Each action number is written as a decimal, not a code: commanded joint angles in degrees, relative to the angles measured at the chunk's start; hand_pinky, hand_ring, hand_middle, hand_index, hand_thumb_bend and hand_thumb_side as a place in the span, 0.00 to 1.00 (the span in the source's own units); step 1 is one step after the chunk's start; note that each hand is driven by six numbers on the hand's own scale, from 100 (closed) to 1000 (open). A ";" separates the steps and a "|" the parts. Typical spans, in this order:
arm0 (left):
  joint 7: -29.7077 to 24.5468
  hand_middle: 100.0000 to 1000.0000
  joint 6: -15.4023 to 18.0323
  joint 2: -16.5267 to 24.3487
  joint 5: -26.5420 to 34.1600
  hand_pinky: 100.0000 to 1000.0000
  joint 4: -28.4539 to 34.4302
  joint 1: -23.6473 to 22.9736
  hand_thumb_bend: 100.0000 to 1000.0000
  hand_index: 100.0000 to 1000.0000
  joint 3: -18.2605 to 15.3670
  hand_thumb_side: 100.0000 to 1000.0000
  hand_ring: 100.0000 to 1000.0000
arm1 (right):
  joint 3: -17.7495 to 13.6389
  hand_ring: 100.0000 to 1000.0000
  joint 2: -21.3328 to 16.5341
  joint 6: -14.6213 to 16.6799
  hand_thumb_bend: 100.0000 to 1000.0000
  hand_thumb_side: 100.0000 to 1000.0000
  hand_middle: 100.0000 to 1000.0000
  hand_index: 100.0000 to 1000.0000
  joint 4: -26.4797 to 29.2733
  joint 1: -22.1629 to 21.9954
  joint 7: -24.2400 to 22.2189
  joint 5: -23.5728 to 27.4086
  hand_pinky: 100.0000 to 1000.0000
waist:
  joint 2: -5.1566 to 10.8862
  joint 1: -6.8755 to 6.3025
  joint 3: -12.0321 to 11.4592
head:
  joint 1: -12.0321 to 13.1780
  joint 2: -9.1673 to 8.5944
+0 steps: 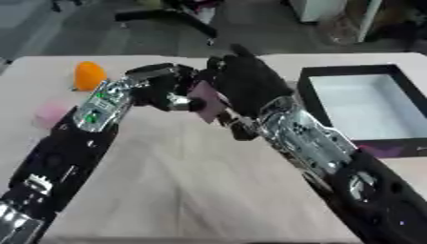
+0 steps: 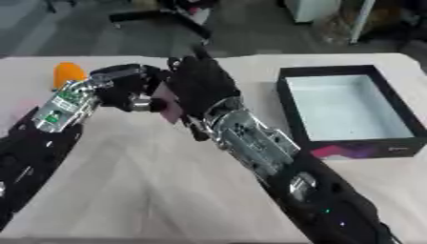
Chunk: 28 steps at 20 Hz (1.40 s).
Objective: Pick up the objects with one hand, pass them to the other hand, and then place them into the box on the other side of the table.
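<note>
Fingers of the left hand curl round a pink block at mid-table, its face tilted toward the right hand. Right hand is just beside it on the right; fingers look extended against the piece, can't tell if they've closed on it. Black box sits open at far right, so my read: the right hand takes the piece. Orange object waits far left.

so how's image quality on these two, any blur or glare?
Left eye view: soft all over, the pink block between the left hand and right hand has smeared edges, and the pink thing at the left edge is a washed-out blob. Right eye view: equally soft; the box floor reads pale and featureless; no hard shadows.
</note>
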<state>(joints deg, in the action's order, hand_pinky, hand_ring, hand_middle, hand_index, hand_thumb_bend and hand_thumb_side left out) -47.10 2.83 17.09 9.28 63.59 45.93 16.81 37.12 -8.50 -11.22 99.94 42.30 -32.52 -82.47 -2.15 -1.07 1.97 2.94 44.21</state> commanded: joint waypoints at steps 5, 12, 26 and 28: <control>-4.39 0.66 6.51 0.90 -3.00 0.80 1.08 1.76 0.93 0.75 -1.57 0.46 0.66 | -0.67 0.76 -0.29 0.44 0.00 0.00 0.72 0.27 -0.02 1.40 0.64 -0.89 1.00 | 0.79 -0.02 0.17 | -0.97 -0.09; -4.86 0.99 10.16 1.59 -5.13 0.99 0.67 2.69 1.00 1.00 -0.97 0.48 0.95 | -0.79 0.76 -0.67 0.70 0.02 0.00 0.72 0.27 -0.09 1.44 0.15 -1.18 1.00 | 1.06 -0.22 0.29 | -1.83 -0.09; -0.81 0.88 16.07 9.29 -16.23 0.89 10.72 -1.13 1.00 0.97 -11.64 0.61 0.84 | -7.78 0.75 -7.47 -5.09 0.01 0.00 0.71 0.27 -3.79 -3.03 2.87 -4.66 1.00 | 0.91 0.27 0.58 | -3.34 -0.56; 0.94 0.86 15.45 9.59 -16.94 0.88 12.82 -2.79 1.00 0.96 -14.50 0.62 0.82 | -10.27 0.75 -9.00 -6.83 0.01 0.00 0.71 0.27 -5.73 -4.40 4.33 -6.17 1.00 | 0.82 0.32 0.80 | -3.39 -0.85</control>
<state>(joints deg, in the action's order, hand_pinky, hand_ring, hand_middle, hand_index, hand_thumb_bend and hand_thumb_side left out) -46.10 17.33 25.15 -6.99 74.38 42.35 4.50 28.73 -15.70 -16.95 94.61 37.20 -29.01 -87.59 -1.92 -0.72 2.78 -0.21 44.14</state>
